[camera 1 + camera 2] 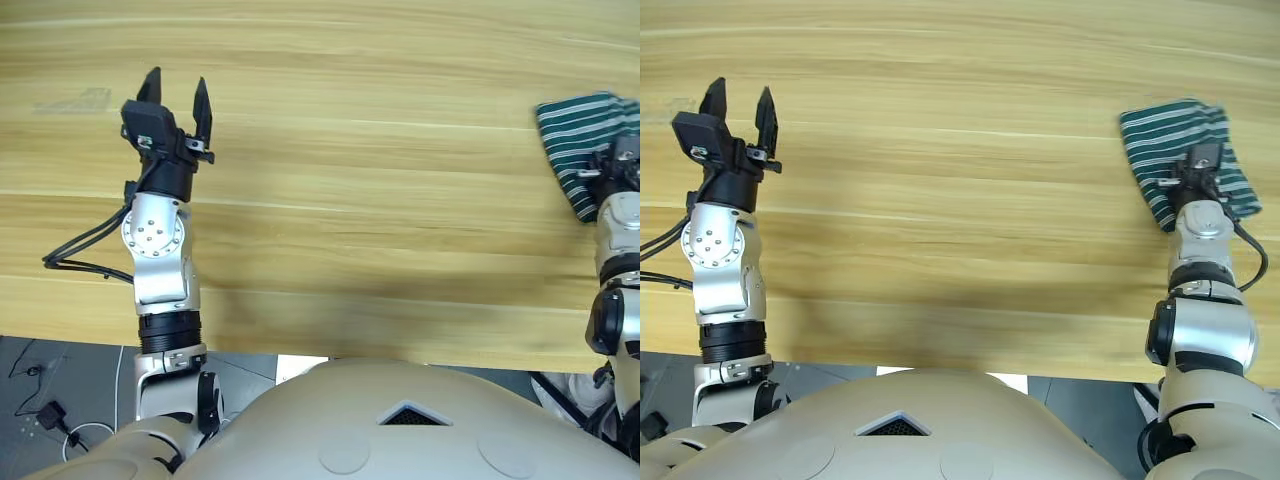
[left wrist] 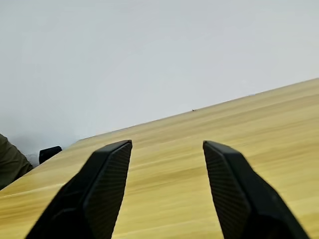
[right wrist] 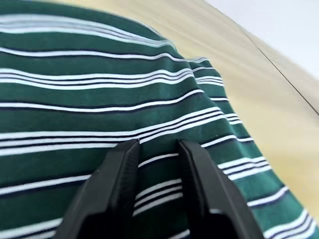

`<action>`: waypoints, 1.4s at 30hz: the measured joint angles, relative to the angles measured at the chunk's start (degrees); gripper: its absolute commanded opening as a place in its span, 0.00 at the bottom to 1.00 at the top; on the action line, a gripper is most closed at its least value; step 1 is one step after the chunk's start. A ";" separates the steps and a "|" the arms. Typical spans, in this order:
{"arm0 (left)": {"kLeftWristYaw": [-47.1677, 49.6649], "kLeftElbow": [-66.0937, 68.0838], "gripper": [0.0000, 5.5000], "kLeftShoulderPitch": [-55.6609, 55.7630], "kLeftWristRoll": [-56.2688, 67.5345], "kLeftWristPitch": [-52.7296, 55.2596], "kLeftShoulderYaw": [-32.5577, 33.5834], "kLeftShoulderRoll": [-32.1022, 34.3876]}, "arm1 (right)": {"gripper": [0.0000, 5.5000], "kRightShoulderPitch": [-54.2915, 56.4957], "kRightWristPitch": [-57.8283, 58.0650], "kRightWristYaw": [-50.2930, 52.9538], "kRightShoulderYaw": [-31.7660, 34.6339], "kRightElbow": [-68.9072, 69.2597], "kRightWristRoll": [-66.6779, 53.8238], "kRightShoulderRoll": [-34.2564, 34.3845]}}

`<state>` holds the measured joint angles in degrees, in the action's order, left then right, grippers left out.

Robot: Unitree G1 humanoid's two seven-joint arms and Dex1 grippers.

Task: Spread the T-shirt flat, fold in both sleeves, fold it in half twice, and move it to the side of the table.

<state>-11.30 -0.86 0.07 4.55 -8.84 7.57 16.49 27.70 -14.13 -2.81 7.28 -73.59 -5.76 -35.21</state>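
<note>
Since the T-shirt (image 1: 1155,138) lies folded in a striped bundle near the right edge of the table (image 1: 400,200), the right gripper (image 3: 157,145) sits over it, whether clenched I cannot tell, while the left gripper (image 1: 176,92), 2 fingers (image 1: 201,105) spread and holding nothing, hangs well apart, likely waiting.

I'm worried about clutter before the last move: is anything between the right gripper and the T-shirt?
Nothing visible does. The right gripper sits directly over the folded T-shirt at the right of the table. The left gripper hangs open far off on the left.
</note>
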 measured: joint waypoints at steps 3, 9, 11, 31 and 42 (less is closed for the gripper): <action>0.51 -0.52 0.48 -0.37 -0.19 0.05 -0.96 -1.25 | 0.26 -0.32 1.69 2.66 5.07 0.40 -3.45 0.55; 0.97 -0.53 0.48 -1.30 -2.05 0.02 -2.96 -2.82 | 0.26 -0.44 0.74 3.89 7.42 3.33 -3.53 2.02; 1.16 -0.47 0.48 -1.29 -2.06 -0.04 -3.03 -3.30 | 0.26 -0.84 -1.86 4.23 7.20 5.28 -2.38 2.27; 13.02 7.33 0.48 5.23 -13.11 -18.45 -8.66 -10.26 | 0.26 -16.85 -25.64 10.38 -9.05 51.00 8.99 32.13; 13.47 7.62 0.48 3.72 -12.37 -19.93 -8.46 -11.52 | 0.26 -18.37 -27.08 9.29 -6.79 50.59 9.22 32.17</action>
<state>2.17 6.76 3.80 -7.82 -28.77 -0.89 4.97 9.33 -41.20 6.48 0.49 -23.00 3.46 -3.04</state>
